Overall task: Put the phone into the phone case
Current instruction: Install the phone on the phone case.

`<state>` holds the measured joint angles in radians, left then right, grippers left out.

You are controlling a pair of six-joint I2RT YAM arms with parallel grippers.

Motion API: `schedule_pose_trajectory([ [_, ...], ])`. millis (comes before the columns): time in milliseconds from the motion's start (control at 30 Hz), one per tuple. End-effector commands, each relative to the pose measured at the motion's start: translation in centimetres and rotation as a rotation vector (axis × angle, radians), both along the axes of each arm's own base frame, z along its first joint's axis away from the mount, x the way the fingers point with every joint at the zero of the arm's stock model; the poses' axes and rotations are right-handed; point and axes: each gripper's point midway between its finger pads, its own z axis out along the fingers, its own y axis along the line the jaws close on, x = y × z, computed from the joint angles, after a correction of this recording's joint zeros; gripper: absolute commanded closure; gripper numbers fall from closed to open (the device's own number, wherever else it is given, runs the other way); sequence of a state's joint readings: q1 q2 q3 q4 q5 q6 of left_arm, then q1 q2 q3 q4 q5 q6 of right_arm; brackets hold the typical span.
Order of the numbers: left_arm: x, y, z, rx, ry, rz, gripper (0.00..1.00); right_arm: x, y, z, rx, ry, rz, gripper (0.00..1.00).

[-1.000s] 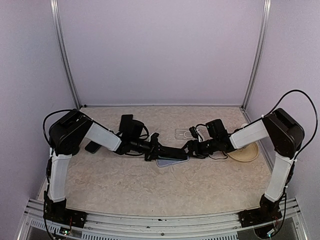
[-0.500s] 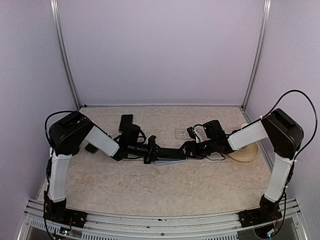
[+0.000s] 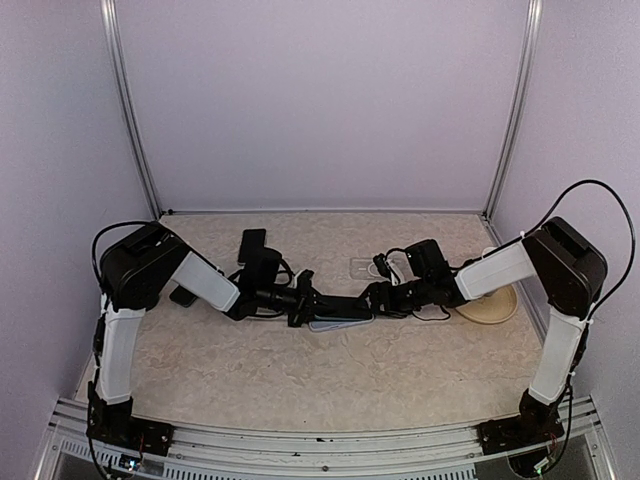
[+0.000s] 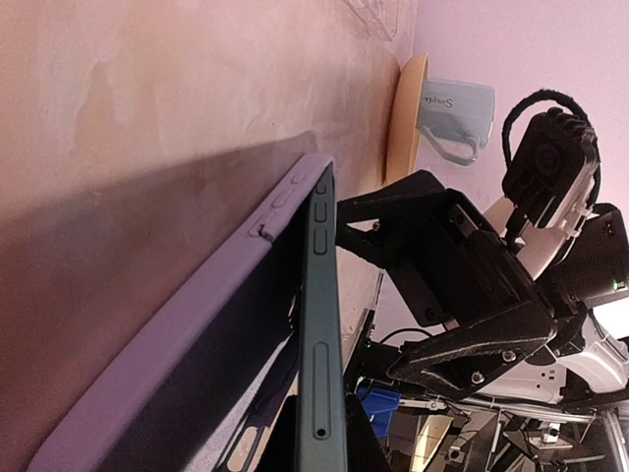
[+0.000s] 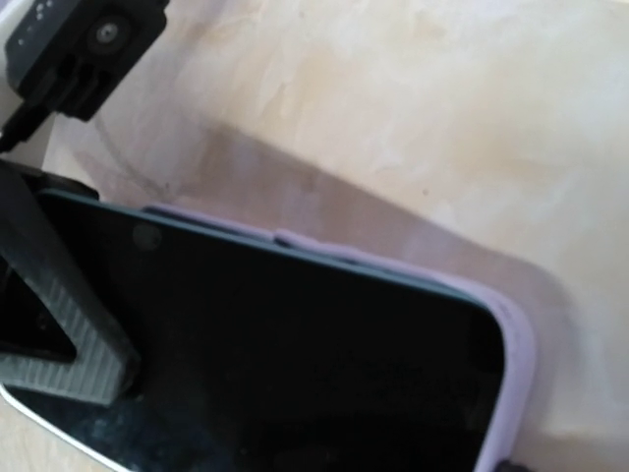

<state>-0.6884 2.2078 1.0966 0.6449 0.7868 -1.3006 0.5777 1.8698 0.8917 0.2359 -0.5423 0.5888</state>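
The phone, dark with a black screen, lies slanted over the lavender phone case at mid-table. Its far end sits in the case's end; its near end is raised off the case. My left gripper is shut on the phone's near end, one finger across the screen. My right gripper stands at the far end of phone and case, its jaws spread wide. I cannot tell whether its fingers touch them.
A round wooden plate lies at the right under the right forearm, with a white mug by it. A small black object lies at the left, another behind the left wrist, and a clear packet is at the back.
Over the first half second the left gripper drew back to the left and lowered the phone flatter onto the case; the right gripper shifted slightly left. Since then nothing has moved.
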Motion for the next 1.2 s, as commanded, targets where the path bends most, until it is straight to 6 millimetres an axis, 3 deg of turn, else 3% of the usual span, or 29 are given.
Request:
schedule_pose_trajectory([
  [0, -3.1, -0.7, -4.3, 0.109, 0.063, -0.103, 1.0, -3.1, 3.0, -0.2, 0.037, 0.049, 0.154, 0.23],
  [367, -3.5, -0.7, -5.5, 0.108, 0.101, -0.085, 1.0, -3.6, 3.7, -0.1, 0.046, 0.054, 0.183, 0.22],
  [767, -3.3, 0.9, -5.7, 0.136, 0.088, -0.066, 1.0, -2.5, 1.8, 0.5, -0.022, 0.011, 0.159, 0.22],
  [1167, -2.4, 0.1, 0.7, -0.11, -0.075, -0.086, 1.0, -1.2, -1.4, 2.8, 0.007, -0.01, 0.106, 0.22],
])
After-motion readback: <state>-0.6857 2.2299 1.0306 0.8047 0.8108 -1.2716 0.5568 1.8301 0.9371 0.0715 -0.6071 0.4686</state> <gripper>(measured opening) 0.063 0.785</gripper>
